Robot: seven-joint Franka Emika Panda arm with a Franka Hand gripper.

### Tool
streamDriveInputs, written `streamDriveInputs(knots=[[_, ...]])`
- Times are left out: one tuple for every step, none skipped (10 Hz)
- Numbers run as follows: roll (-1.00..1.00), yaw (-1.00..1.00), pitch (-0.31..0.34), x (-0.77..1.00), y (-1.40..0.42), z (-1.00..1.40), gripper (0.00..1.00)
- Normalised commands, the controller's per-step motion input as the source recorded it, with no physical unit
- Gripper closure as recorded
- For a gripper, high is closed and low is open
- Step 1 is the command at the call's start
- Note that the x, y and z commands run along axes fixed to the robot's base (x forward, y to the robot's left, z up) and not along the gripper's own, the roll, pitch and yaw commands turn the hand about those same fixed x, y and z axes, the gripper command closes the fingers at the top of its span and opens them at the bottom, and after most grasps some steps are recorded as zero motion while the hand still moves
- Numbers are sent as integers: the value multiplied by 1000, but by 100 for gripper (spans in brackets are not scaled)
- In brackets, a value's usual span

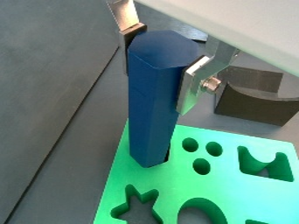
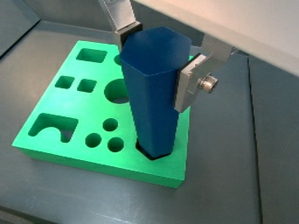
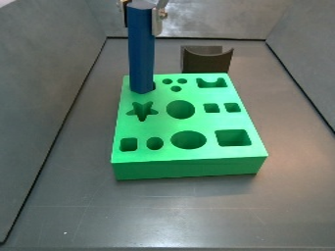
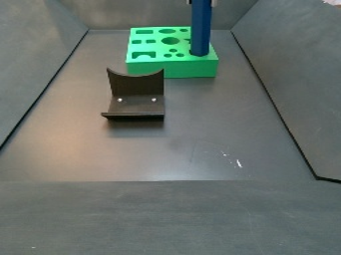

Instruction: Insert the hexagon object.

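The hexagon object is a long blue faceted bar standing upright, also seen in the wrist view and in both side views. Its lower end is just above a hole near a corner of the green block, which has several shaped holes. My gripper is shut on the bar's upper end, with silver fingers on two opposite sides. In a side view the gripper is at the frame's top edge.
A dark brown curved block lies on the grey floor apart from the green block; it also shows behind the green block in a side view and in a wrist view. Grey walls enclose the floor.
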Motion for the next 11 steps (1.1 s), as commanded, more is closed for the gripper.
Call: streamDriveInputs(knots=[[234,91,0,0,0,-37,100],[207,217,0,0,0,0,100],[151,329,0,63,0,6,100],[186,303,0,186,0,14,100],[271,200,27,226,0,23,100],[317,129,43,246,0,3,100],[286,103,0,191,0,-66,100],[171,0,-170,0,-77,-534,100],[114,0,-243,-29,-77,-677,100],[89,0,-213,-26,-63,-663,100],[53,0,-17,40,-9,-320,100]])
